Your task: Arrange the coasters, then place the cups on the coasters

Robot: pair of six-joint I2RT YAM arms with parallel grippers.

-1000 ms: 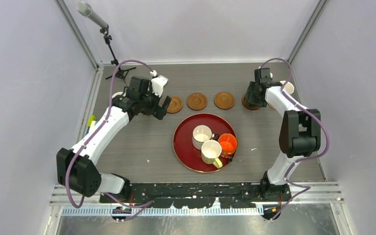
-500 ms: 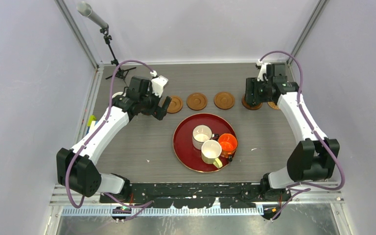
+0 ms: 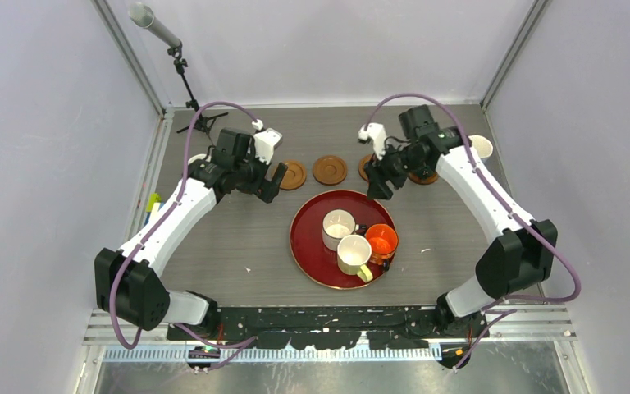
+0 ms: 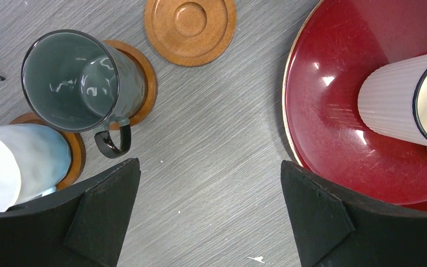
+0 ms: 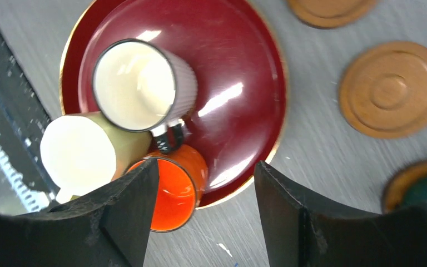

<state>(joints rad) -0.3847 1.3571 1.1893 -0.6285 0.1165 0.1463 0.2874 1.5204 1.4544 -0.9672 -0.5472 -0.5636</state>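
above tray point(image 3: 303, 235) far rim: r gripper point(image 3: 380, 182) splayed, empty, arm bent inward; l gripper point(image 3: 275, 180) splayed.

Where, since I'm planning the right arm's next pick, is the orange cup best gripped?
Probably come from above and pinch the wall of the orange cup, one finger inside its mouth, on the side facing the red tray rim. It stands upright and open, and the white cup and cream cup crowd its other side.
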